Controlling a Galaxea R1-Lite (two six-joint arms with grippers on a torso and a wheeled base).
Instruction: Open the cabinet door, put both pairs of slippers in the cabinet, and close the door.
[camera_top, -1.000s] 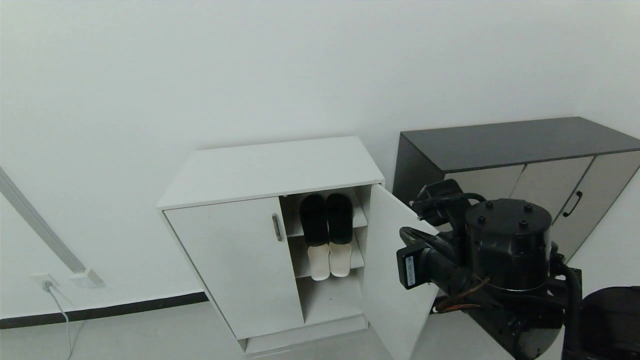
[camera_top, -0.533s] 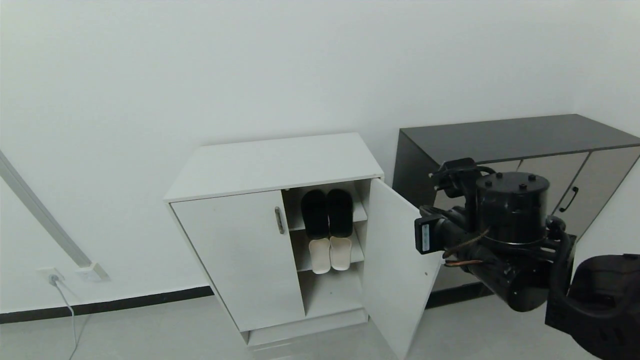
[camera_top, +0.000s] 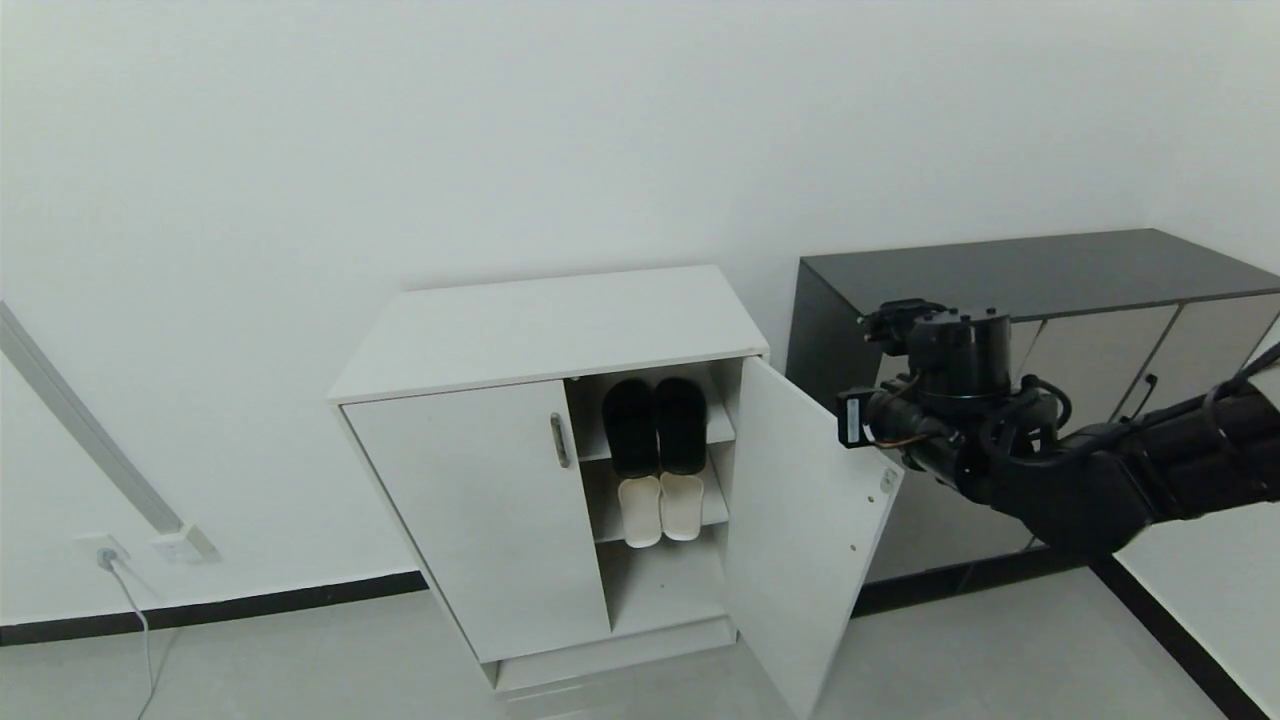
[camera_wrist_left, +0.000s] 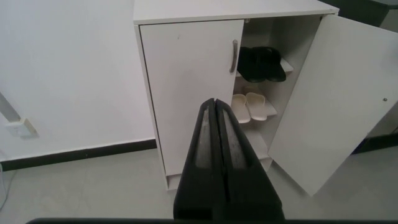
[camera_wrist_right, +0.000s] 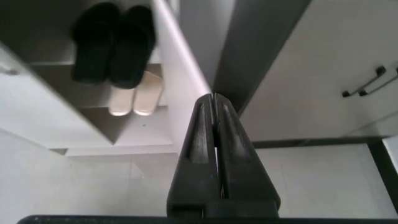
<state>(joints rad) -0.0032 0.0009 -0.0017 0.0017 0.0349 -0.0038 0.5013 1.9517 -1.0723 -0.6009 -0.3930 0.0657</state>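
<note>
Items before you, as they stand:

- White cabinet (camera_top: 550, 325), on the floor against the wall. Its left door (camera_top: 480, 520) is shut, with a metal handle (camera_top: 558, 440) at the inner edge. Its right door (camera_top: 800, 520) is swung well out toward you, so you see the inside
- Black slippers (camera_top: 655, 425): one pair, side by side on the upper shelf inside the cabinet, heels hanging over the shelf's front edge
- White slippers (camera_top: 660, 508): one pair, side by side on the middle shelf, directly under the black pair, also overhanging the edge
- Bottom compartment (camera_top: 660, 590) of the cabinet: below the white pair
- Right arm (camera_top: 1050, 480): stretched out behind the open right door, with its wrist close to the door's upper outer edge. You cannot tell whether it touches the door
- Right jaws: pressed together with nothing between them. Your right wrist view shows them pointing along the free edge of the open door
- Left jaws: pressed together and empty, held in front of the shut left door and well apart from it
- Dark sideboard (camera_top: 1030, 270): just beside the cabinet on the right, doors shut
- Wall socket (camera_top: 98, 550), low on the left, with a cable (camera_top: 135, 620) running down from it
</note>
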